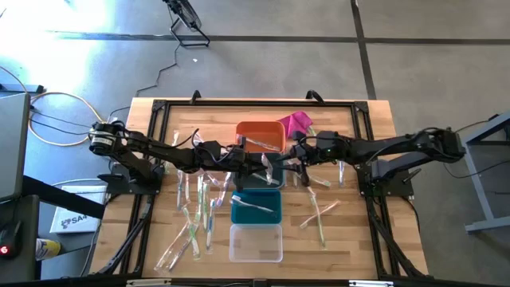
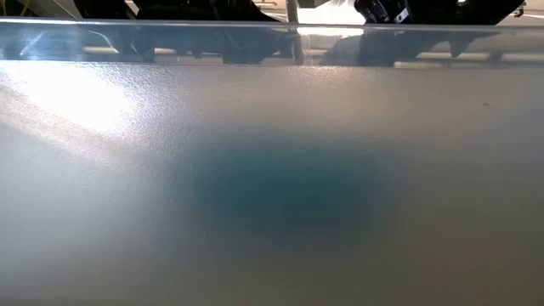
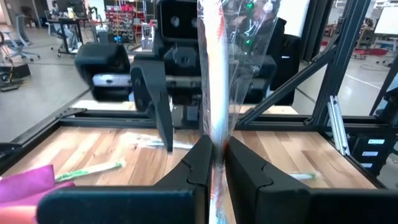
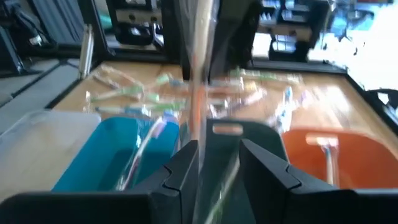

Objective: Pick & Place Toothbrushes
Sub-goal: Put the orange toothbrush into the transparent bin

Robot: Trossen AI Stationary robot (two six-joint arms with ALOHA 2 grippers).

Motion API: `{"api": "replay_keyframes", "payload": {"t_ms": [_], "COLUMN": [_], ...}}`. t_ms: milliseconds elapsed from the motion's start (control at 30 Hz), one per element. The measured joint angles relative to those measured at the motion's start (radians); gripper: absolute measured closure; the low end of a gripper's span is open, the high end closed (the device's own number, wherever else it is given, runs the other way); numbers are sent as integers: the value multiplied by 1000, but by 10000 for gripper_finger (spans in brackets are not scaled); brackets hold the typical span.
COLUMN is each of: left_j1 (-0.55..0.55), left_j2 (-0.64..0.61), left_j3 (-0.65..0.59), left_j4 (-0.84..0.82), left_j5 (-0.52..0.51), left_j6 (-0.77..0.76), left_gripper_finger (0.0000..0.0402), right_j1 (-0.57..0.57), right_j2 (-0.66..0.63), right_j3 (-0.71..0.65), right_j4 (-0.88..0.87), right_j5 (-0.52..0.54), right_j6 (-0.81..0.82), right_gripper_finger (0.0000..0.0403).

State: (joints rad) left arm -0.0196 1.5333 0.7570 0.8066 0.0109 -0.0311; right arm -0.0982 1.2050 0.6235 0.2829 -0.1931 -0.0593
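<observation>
My two grippers meet in mid-air over the row of bins at the table's middle. My left gripper [image 3: 216, 146] [image 1: 244, 158] is shut on one wrapped toothbrush [image 3: 217, 74], a pale pink-white stick in a clear wrapper that stands upright. My right gripper [image 4: 219, 149] [image 1: 284, 158] faces it from the table's right with its fingers open. The same toothbrush [image 4: 198, 81] stands just beyond their tips. Several more toothbrushes [image 1: 199, 209] lie flat on the table. My left gripper pinches the wrapped toothbrush's stick [image 3: 216, 134] between its two fingers, which come level from the table's left and lie across it. The toothbrush stands upright, clear of the table and bins, a long stretch above the fingers and a short bit below. My right gripper: I cannot tell whether its finger touches the wrapper.
From far to near stand an orange bin [image 1: 269, 127] with a toothbrush in it, a grey bin [image 1: 263, 177], a teal bin [image 1: 239, 214] with one toothbrush, and a clear bin [image 1: 256, 245]. A magenta cloth [image 1: 295, 122] lies by the orange bin. Loose toothbrushes [image 1: 319, 214] also lie to the right.
</observation>
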Motion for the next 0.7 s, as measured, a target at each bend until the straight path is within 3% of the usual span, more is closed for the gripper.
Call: {"api": "replay_keyframes", "payload": {"t_ms": [200,300,467,600,700], "left_j1": [0,0,-31,-96,-152], "left_j2": [-1,-26,-75,-75,-73], "left_j3": [0,8,136,311,409], "left_j4": [-3,-54,-407,-761,-916], "left_j5": [1,54,41,-12,-33], "left_j6": [-21,-47,-76,-66,-84], "left_gripper_finger": [376,376,376,376,376], "right_j1": [0,0,0,0,0], "right_j2": [-110,-115,-110,-110,-110], "right_j3": [0,0,0,0,0], "right_j4": [-213,-250,-249,-250,-250], "right_j5": [32,80,161,167,166], "right_j6": [59,63,63,63,63], "right_gripper_finger": [311,320,339,352,358]}}
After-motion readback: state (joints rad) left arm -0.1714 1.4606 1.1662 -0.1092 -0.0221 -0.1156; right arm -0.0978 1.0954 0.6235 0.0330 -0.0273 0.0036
